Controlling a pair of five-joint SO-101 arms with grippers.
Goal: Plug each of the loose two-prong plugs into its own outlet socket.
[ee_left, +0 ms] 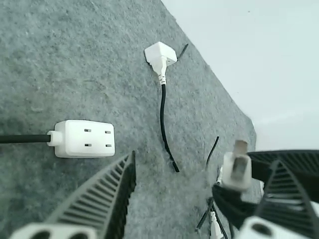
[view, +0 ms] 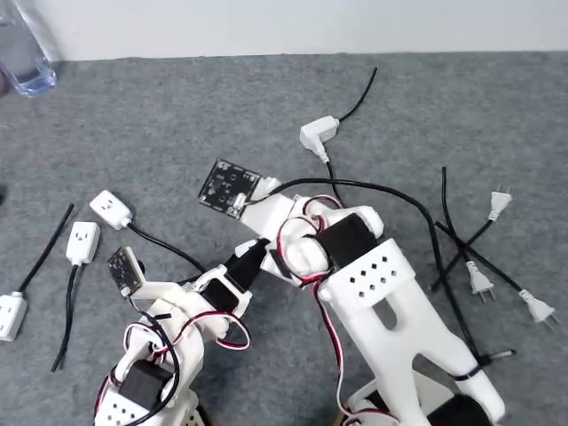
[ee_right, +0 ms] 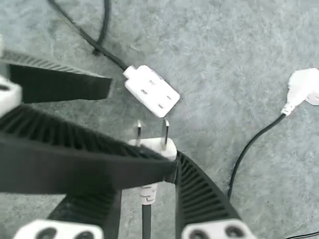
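Note:
My right gripper (ee_right: 151,155) is shut on a white two-prong plug (ee_right: 152,145). The prongs point at a white outlet socket (ee_right: 152,92) lying on the grey carpet, a short gap away. My left gripper (ee_left: 174,175) is open beside it, with the same socket (ee_left: 82,138) just off one finger and the held plug (ee_left: 237,168) near the other. In the high view both grippers meet at the middle, right gripper (view: 253,256) above left gripper (view: 229,282). Three loose plugs (view: 500,202) (view: 479,282) (view: 539,309) lie at the right.
More white sockets lie at the left (view: 111,209) (view: 82,241) (view: 11,315) and one at the back (view: 318,135), each with a black cable. Crossed black cables (view: 461,248) run by the right arm's base. A clear bottle (view: 22,62) stands at the far left corner.

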